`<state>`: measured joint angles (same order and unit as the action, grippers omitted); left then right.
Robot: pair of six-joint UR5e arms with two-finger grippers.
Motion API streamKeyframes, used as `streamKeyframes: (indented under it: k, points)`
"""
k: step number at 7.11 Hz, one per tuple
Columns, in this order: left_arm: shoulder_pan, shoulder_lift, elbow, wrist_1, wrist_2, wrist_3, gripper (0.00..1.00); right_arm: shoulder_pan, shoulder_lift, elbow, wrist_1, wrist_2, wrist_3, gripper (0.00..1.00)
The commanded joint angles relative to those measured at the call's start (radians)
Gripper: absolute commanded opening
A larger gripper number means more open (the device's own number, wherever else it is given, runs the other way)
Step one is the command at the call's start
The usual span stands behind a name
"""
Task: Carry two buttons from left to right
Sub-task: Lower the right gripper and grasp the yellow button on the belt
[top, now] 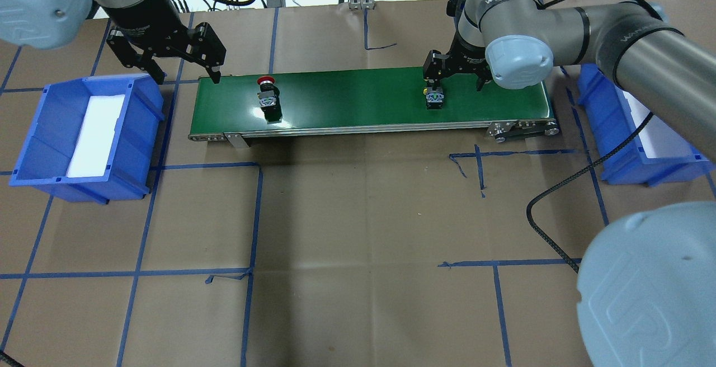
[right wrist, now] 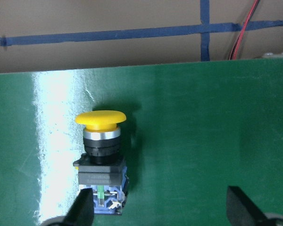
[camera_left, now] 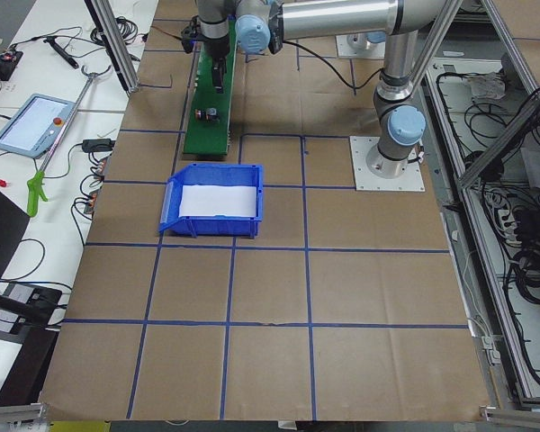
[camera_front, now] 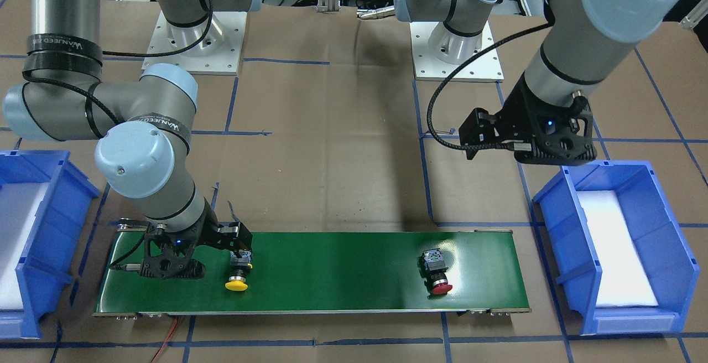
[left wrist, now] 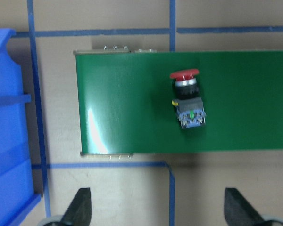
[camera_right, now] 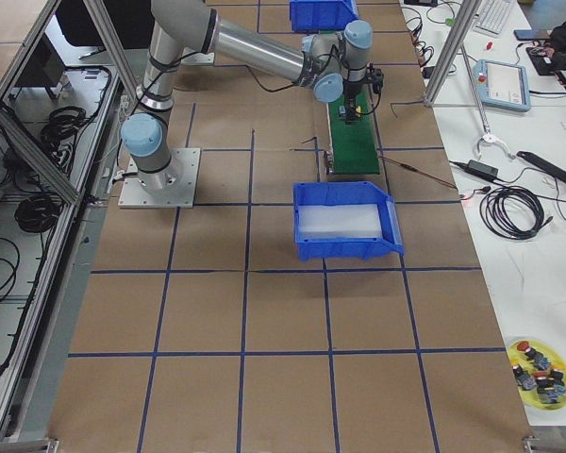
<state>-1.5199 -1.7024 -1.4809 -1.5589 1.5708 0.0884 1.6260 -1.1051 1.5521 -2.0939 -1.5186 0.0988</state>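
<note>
Your table (top: 358, 300) is covered in brown paper with a blue tape grid (top: 136, 272) across it, and the white side bench (camera_right: 547, 302) next to it has a tablet (camera_right: 503, 85) and loose cables (camera_right: 491, 212) lying around.

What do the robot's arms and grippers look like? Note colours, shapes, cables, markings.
The left arm and right arm are silver-grey tubes with pale blue joint caps, black bands and black cables; the right's bands carry white lettering. The left gripper and right gripper are black.

The brown paper-covered table (top: 358, 216), gridded with blue tape, carries a green conveyor (top: 363, 104) at upper centre, a left blue bin (top: 137, 137) and a right blue bin (top: 632, 168).
</note>
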Motion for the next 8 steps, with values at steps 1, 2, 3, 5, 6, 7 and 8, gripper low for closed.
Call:
streamKeyframes:
  k: [1,2,3,5,6,7,8]
  points:
    - [0.0,0.061,-0.056,-0.001,-0.002,0.002,1.0,0.0,0.007,-0.003,0.0,0.005,0.001,1.0]
    - [0.001,0.061,-0.056,-0.001,-0.002,0.001,1.0,0.0,0.014,-0.004,0.0,0.003,0.001,1.0]
    - [0.001,0.063,-0.056,-0.001,-0.002,0.001,1.0,0.0,0.03,-0.026,0.0,0.002,-0.001,1.0]
    - [0.0,0.064,-0.058,-0.001,-0.002,-0.003,1.0,-0.002,0.062,-0.027,0.0,0.003,-0.004,1.0]
    - [0.0,0.066,-0.064,-0.001,-0.002,-0.004,1.0,-0.009,0.064,-0.02,0.0,0.002,-0.007,1.0]
    - [0.0,0.066,-0.064,-0.001,-0.002,-0.004,1.0,-0.03,0.062,-0.017,0.005,0.0,-0.01,0.96]
    - [0.0,0.067,-0.064,-0.001,-0.002,-0.006,1.0,-0.052,0.056,-0.017,0.011,-0.002,-0.016,0.93]
